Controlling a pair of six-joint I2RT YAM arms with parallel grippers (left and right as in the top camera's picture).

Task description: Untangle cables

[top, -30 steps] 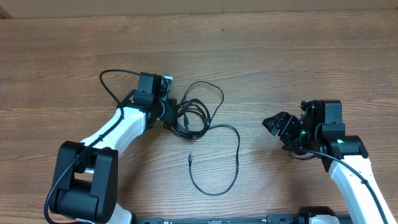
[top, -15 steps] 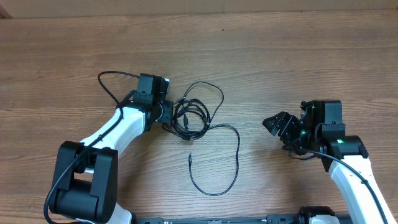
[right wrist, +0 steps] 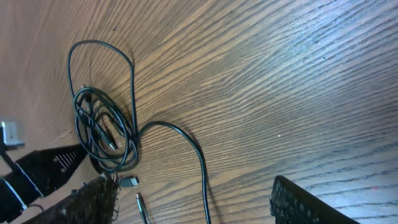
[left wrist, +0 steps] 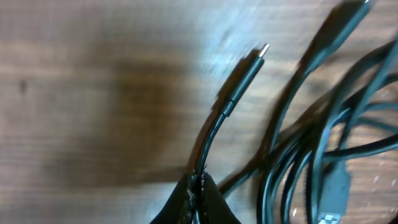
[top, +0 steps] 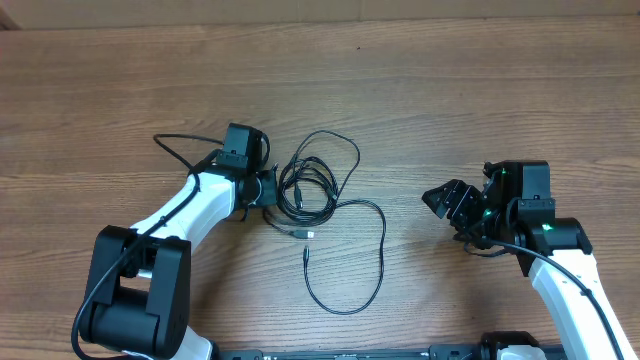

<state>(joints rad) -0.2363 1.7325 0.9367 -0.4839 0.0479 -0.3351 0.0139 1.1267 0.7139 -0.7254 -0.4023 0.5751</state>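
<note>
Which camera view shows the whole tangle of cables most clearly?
Overhead: the cables are seen entire, both the knot and the long loop. The right wrist view cuts the loop at its lower edge; the left wrist view shows only blurred strands by the left gripper.

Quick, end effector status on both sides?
Left end effector: closed, pinching one thin black cable a little behind its plug.
Right end effector: open, holding nothing.
</note>
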